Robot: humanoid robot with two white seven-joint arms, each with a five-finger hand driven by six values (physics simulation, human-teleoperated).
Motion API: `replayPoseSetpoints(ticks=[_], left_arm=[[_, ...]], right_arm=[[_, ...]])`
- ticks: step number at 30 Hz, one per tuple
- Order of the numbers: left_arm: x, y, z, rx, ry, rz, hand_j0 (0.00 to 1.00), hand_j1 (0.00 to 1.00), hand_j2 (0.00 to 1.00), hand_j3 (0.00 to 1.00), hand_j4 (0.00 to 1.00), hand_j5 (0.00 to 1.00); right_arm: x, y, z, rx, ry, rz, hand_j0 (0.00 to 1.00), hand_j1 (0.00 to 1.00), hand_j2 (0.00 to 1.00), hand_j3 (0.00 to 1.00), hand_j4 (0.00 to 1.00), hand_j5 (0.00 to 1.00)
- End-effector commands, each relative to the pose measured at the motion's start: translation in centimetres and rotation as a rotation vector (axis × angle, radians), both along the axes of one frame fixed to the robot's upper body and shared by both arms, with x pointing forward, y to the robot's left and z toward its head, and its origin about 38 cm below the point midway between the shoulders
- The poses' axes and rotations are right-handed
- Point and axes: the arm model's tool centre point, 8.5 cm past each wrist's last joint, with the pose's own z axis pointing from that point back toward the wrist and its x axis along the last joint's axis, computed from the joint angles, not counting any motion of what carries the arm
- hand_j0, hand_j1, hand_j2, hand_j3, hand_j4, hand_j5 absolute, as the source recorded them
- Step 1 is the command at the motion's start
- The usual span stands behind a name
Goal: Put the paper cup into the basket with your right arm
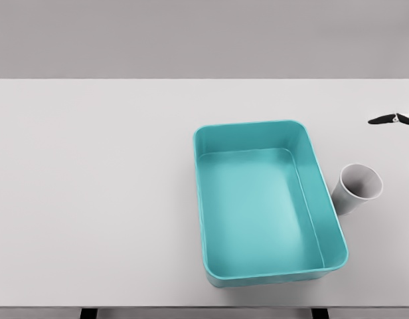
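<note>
We are looking down at a white table [91, 199] with a teal basket [203, 199] sitting right of centre, its long axis running away from us and its inside bare. The paper cup [356, 189] is standing just beside the basket's right wall, near its mid-length; from this angle it is appearing tilted, its open mouth facing up and toward the right, and we cannot tell whether its base is touching the basket wall or merely sitting close to it. We are judging that this placement is putting the cup on the side the right arm reaches from, so the move into the basket should be a short lift over the right rim. At the right edge of the frame we are seeing only dark fingertips [384, 120] of the right hand [398, 119], level with the basket's far end and well apart from the cup; a second dark speck is showing lower at the same edge. So little of the hand is in frame that we cannot tell whether it is spread or curled, though it is holding nothing we can see. The left arm is not showing. We are judging the task not yet begun: cup still on the table, no grasp made.
</note>
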Motion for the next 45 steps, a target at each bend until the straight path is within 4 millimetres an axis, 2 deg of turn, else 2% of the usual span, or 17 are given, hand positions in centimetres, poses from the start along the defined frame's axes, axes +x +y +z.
replayPoseSetpoints(ticks=[1,8,11,15,22,27,45], left_arm=[[0.0,0.0,0.0,0.0,-0.001,0.0,1.0,1.0,1.0,1.0,1.0,1.0],[0.0,0.0,0.0,0.0,-0.001,0.0,1.0,1.0,1.0,1.0,1.0,1.0],[0.0,0.0,0.0,0.0,0.0,0.0,1.0,1.0,1.0,1.0,1.0,1.0],[0.0,0.0,0.0,0.0,-0.001,0.0,1.0,1.0,1.0,1.0,1.0,1.0],[0.0,0.0,0.0,0.0,-0.001,0.0,1.0,1.0,1.0,1.0,1.0,1.0],[0.0,0.0,0.0,0.0,-0.001,0.0,1.0,1.0,1.0,1.0,1.0,1.0],[0.0,0.0,0.0,0.0,0.0,0.0,1.0,1.0,1.0,1.0,1.0,1.0]], right_arm=[[-0.5,-0.7,-0.9,-0.005,0.024,0.003,1.0,1.0,1.0,1.0,1.0,1.0],[-1.4,0.1,-3.7,0.0,0.091,0.05,1.0,1.0,1.0,1.0,1.0,1.0],[-1.1,1.3,-4.9,0.025,0.107,0.072,1.0,1.0,1.0,1.0,1.0,1.0],[0.0,1.7,-6.3,0.053,0.112,0.06,1.0,1.0,1.0,1.0,1.0,1.0],[0.0,1.3,-6.8,0.051,0.121,0.044,1.0,1.0,1.0,1.0,1.0,1.0],[0.3,2.0,-7.5,0.073,0.131,0.052,1.0,1.0,1.0,1.0,1.0,1.0],[-0.1,2.3,-8.9,0.07,0.169,0.059,1.0,1.0,1.0,1.0,1.0,1.0]])
